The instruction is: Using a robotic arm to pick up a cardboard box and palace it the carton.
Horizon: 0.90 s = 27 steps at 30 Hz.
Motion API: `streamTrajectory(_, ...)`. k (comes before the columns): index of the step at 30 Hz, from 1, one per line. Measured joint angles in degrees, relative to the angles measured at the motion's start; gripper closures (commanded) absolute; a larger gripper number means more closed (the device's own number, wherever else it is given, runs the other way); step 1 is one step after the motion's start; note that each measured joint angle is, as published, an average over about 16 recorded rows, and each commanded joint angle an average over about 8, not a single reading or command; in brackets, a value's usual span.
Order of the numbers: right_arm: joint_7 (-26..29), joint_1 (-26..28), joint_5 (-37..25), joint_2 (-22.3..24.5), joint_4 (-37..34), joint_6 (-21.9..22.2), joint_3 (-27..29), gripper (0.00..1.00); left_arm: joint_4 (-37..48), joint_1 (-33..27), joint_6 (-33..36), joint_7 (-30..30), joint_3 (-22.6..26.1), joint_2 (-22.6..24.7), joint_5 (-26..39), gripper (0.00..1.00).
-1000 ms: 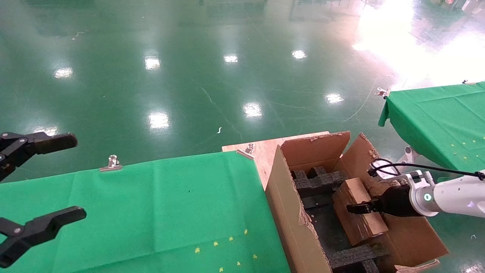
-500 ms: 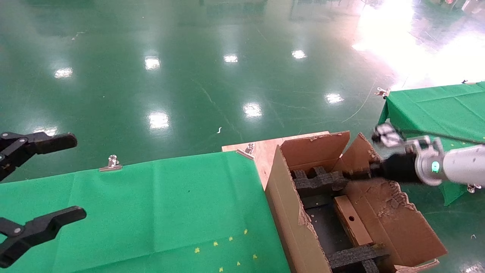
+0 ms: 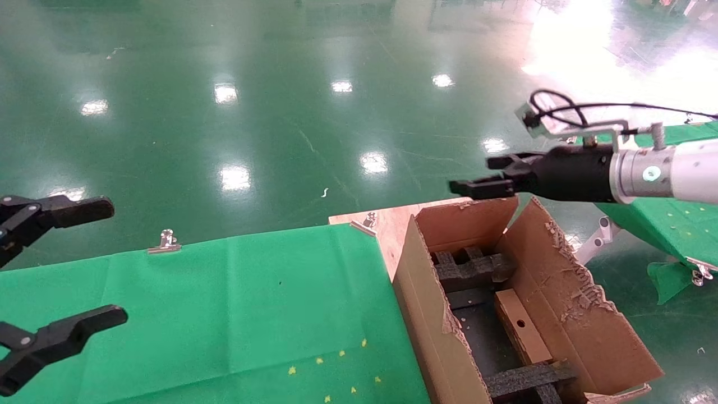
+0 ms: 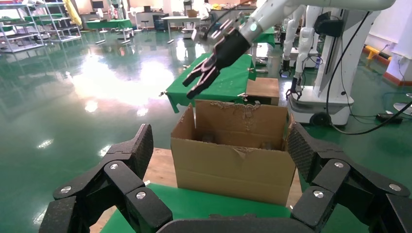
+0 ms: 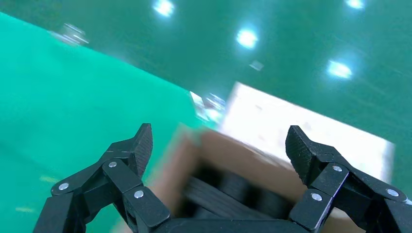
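Head view looks down; both wrist views face carton.

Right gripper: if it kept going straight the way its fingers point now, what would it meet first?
Probably the carton: the right gripper is open, tilted down above the carton, pointing toward the robot's left. Depth is uncertain.

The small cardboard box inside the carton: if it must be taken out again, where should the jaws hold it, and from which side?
Probably from above, gripping across the two long sides of the small box. It lies between the foam blocks deep in the carton, whose walls block any sideways approach. The right gripper, open, hangs above the carton.
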Motion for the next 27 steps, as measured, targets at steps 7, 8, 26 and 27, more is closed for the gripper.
streamTrajectory(7, -0.9, 0.5, 4.0, 0.9, 2.2, -3.2, 1.8, 0.0, 0.0, 0.0, 0.0, 0.0, 0.0, 0.0, 0.0, 0.0)
streamTrajectory(8, -1.0, 0.5, 4.2, 0.9, 2.3, -3.4, 1.9, 0.0, 0.0, 0.0, 0.0, 0.0, 0.0, 0.0, 0.0, 0.0)
streamTrajectory(26, -5.6, -6.5, 6.6, -0.7, 6.0, -8.4, 11.4, 0.0, 0.0, 0.0, 0.0, 0.0, 0.0, 0.0, 0.0, 0.0)
streamTrajectory(27, -6.1, -7.1, 6.8, -0.9, 6.3, -8.9, 12.2, 0.0, 0.0, 0.0, 0.0, 0.0, 0.0, 0.0, 0.0, 0.0)
